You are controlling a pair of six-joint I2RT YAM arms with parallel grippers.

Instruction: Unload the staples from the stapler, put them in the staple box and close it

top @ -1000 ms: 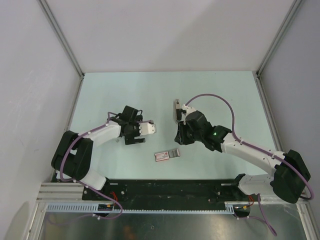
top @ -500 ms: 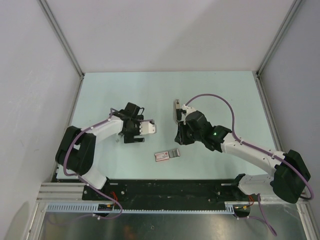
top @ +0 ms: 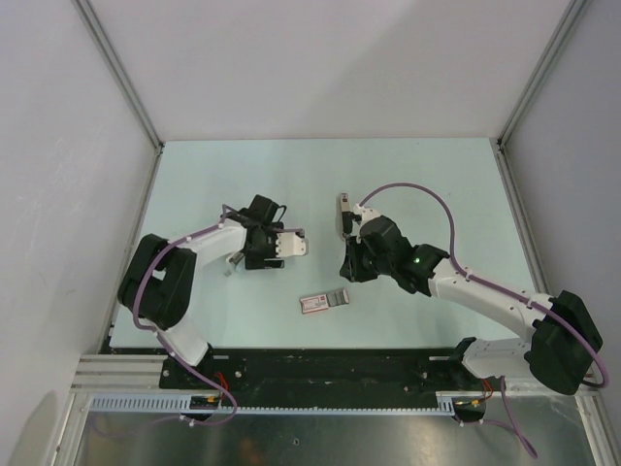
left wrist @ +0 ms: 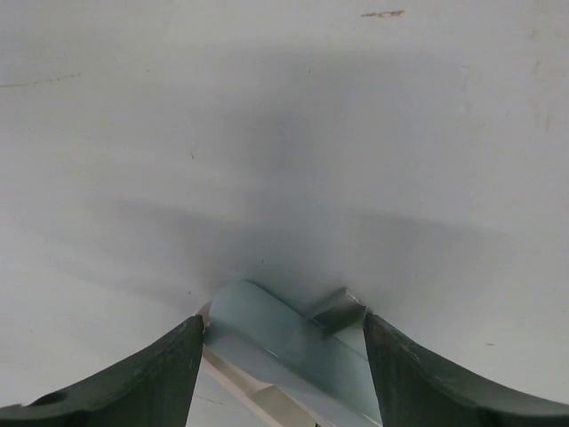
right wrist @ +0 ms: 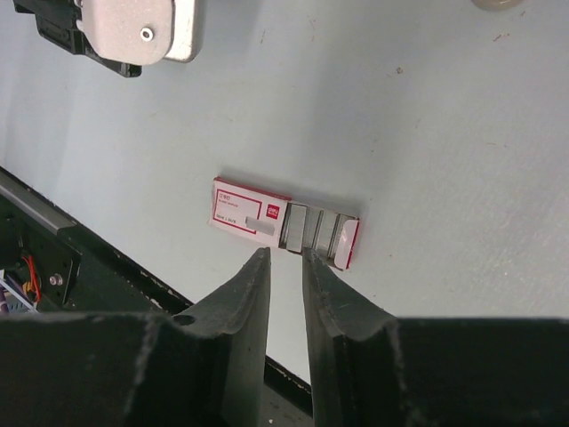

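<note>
small print on red-and-white box [right wrist: 250, 214], too blurred to read

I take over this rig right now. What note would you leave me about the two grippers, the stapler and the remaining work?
Left gripper: closing on the stapler, which sits between its fingers.
Right gripper: empty, jaws a narrow gap apart, hovering above the red-and-white box. The box lies on the table, with grey strips in its slid-out end.
Under way: grasping the stapler.
Left: the pictures do not show whether its rail is open or emptied. Check this first, then take out any staples.
</note>
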